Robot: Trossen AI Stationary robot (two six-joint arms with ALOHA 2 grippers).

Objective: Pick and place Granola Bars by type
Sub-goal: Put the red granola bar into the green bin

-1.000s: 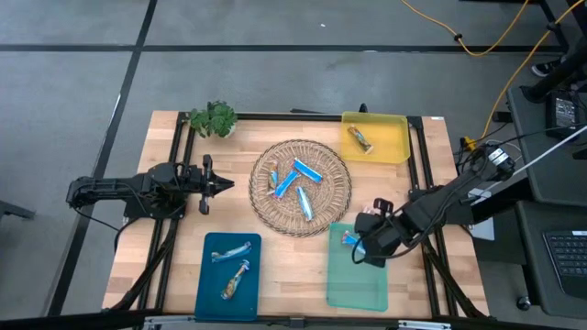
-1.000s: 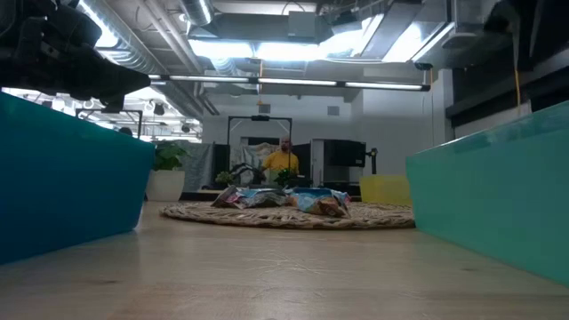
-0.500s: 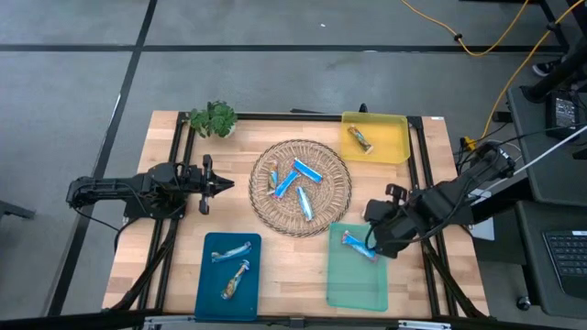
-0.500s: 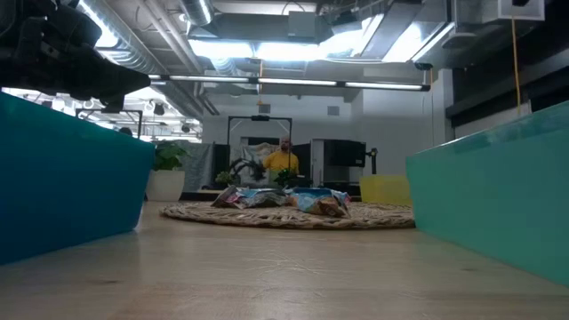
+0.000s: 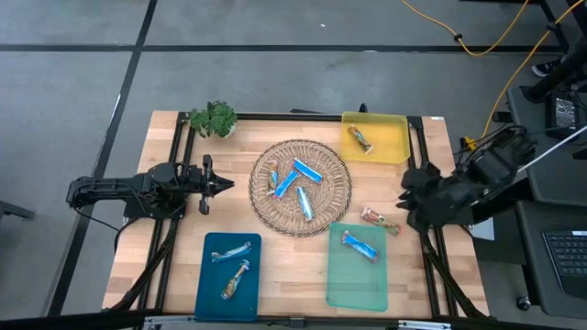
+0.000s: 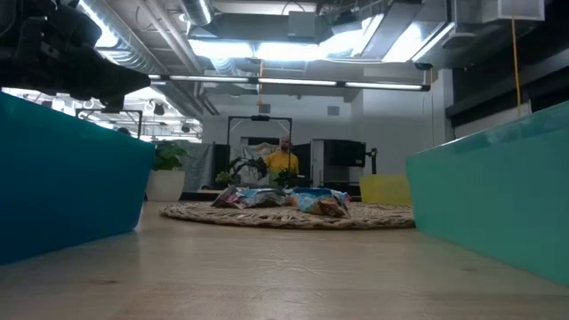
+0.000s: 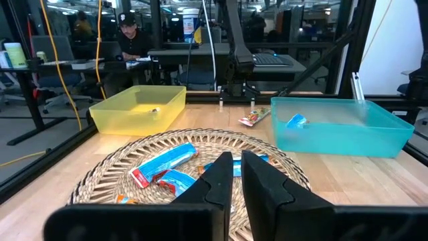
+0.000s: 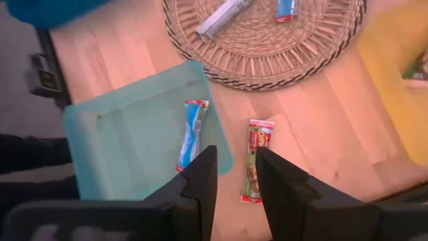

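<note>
No readable text anywhere. Wrapper print on the granola bars (image 8: 255,160) is too small to make out.

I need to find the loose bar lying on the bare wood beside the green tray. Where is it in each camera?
High: loose bar off the green tray's far right corner.
Low: not visible.
Left wrist: just left of the tray.
Right wrist: beside the tray.
Shared landmark: that green tray.
</note>
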